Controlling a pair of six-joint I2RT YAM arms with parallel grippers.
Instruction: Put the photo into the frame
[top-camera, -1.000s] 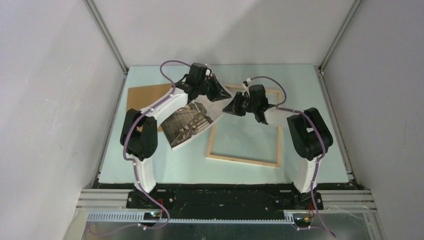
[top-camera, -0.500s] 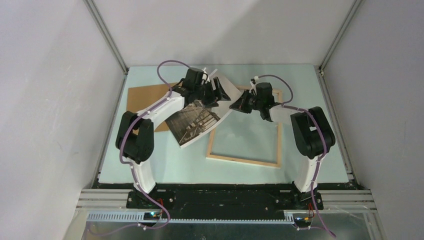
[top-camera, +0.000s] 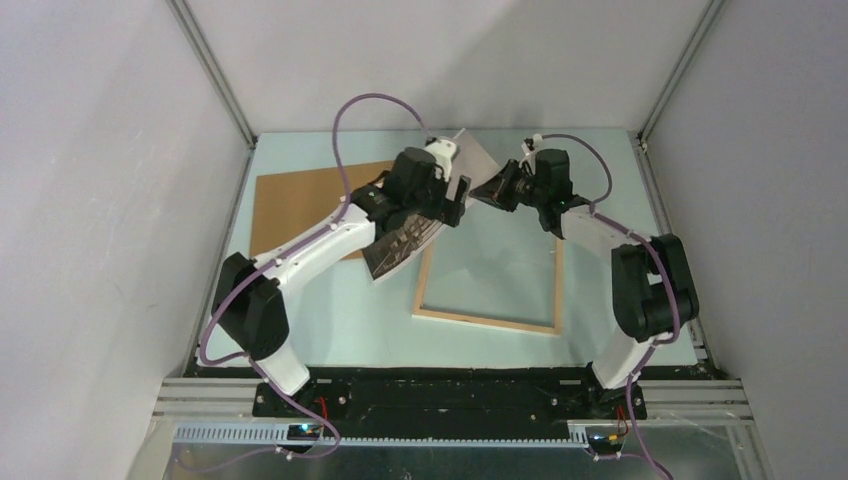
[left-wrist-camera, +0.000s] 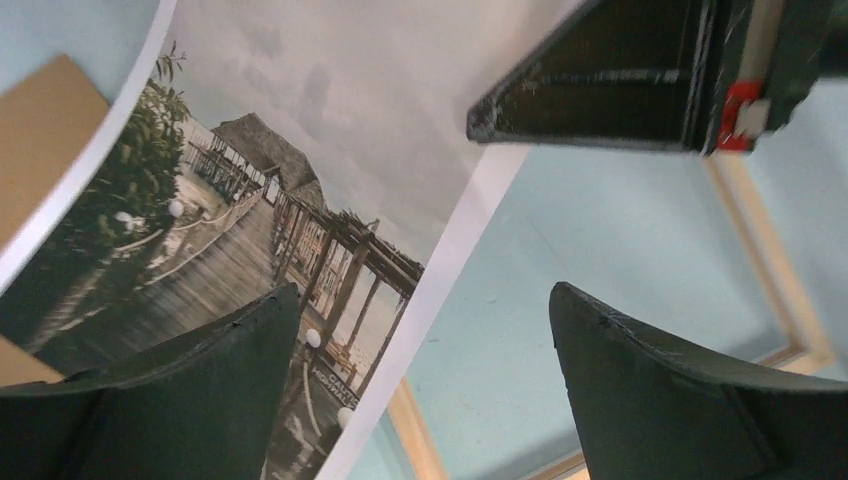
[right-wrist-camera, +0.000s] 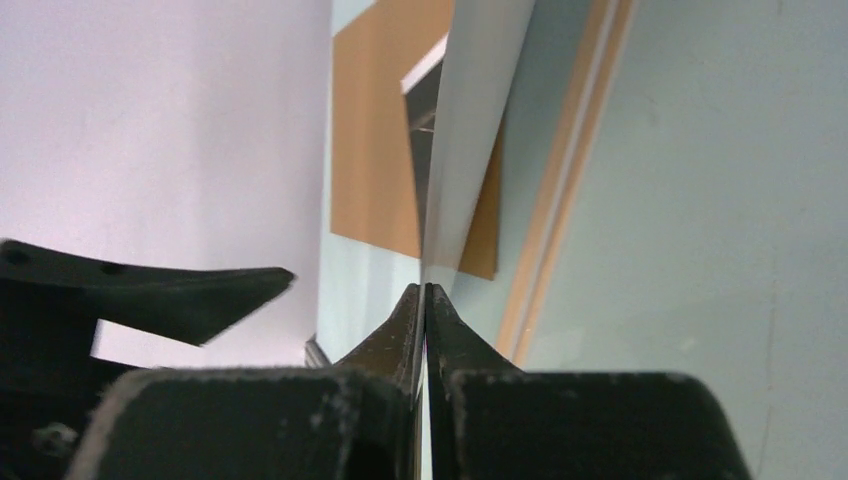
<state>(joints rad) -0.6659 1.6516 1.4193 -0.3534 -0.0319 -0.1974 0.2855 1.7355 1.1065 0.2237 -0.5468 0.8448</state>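
right gripper (right-wrist-camera: 425, 290): clenched on the photo (top-camera: 405, 240), thin pinch at its far corner, jaws flat together on the paper
left gripper (left-wrist-camera: 422, 300): spread wide, gripping nothing; the print sits just below and beside its left finger
photo: lifted and tilted, running from the right tips down past the left gripper; the low end lies left of the frame (top-camera: 487, 320)
low edge: looks to rest on the board or the table (top-camera: 340, 320); top view is too shallow to say which
frame: flat on the table, below and in front of the right gripper, opening bare
board (top-camera: 295, 205): brown, flat, off to the left gripper's outer side, partly under the print
step: probably swinging the print over the opening on the right grip alone
how: hold the pinch firm, drag slowly toward the right arm, square the edges to the rails before lowering
left gripper's use: likely close on the print again
risk: single-corner hold, so the paper may bow, pivot or catch on the rail
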